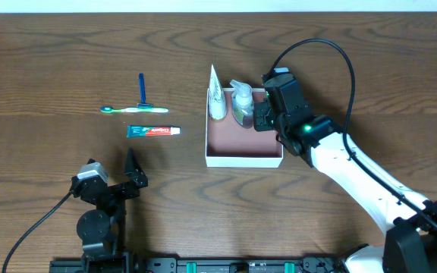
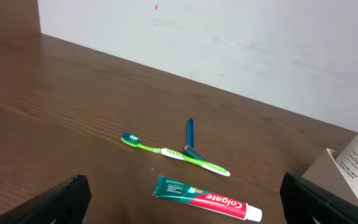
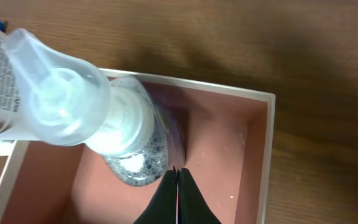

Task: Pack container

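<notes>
The container [image 1: 243, 161] stands mid-table, white walls and pinkish-brown inside. A clear pump bottle [image 1: 241, 102] and a white tube [image 1: 215, 98] stand at its back. My right gripper [image 1: 262, 117] is over its back right part. In the right wrist view its fingers [image 3: 177, 173] are shut with nothing between them, just right of the pump bottle [image 3: 92, 118], inside the container [image 3: 268, 149]. My left gripper [image 1: 131, 178] is open and empty near the front left. A toothpaste tube [image 2: 207, 199], a green toothbrush [image 2: 173, 154] and a blue razor [image 2: 190, 137] lie on the table ahead of it.
In the overhead view the toothpaste [image 1: 153, 131], toothbrush [image 1: 133, 110] and razor [image 1: 142, 91] lie left of the container. A white wall borders the table's far edge [image 2: 229, 50]. The right arm's cable arcs above the table [image 1: 332, 53].
</notes>
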Action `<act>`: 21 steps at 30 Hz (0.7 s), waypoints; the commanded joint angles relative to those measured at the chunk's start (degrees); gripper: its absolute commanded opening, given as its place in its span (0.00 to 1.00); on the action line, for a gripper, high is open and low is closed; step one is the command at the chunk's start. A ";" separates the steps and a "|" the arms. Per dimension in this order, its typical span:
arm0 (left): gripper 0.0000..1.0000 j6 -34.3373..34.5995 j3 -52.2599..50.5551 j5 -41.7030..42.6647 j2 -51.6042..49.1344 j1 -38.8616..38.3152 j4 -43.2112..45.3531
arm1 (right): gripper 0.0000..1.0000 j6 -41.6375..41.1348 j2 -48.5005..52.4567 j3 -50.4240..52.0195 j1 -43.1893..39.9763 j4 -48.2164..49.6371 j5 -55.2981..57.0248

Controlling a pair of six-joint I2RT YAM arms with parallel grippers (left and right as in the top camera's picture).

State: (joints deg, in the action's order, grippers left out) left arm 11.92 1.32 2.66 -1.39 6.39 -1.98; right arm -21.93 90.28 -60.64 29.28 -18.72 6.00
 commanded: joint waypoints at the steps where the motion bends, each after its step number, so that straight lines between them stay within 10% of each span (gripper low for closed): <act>1: 0.98 -0.72 -1.09 -0.31 -0.02 0.28 -1.84 | 0.01 -0.72 2.27 -0.28 -0.39 0.26 1.31; 21: 0.98 -0.72 -1.09 -0.31 -0.02 0.28 -1.84 | 0.01 -0.15 11.89 -0.28 -0.70 9.31 2.03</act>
State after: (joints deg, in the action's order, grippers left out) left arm 11.92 1.32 2.66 -1.39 6.39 -1.98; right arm -21.93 101.06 -60.64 29.26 -10.22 8.34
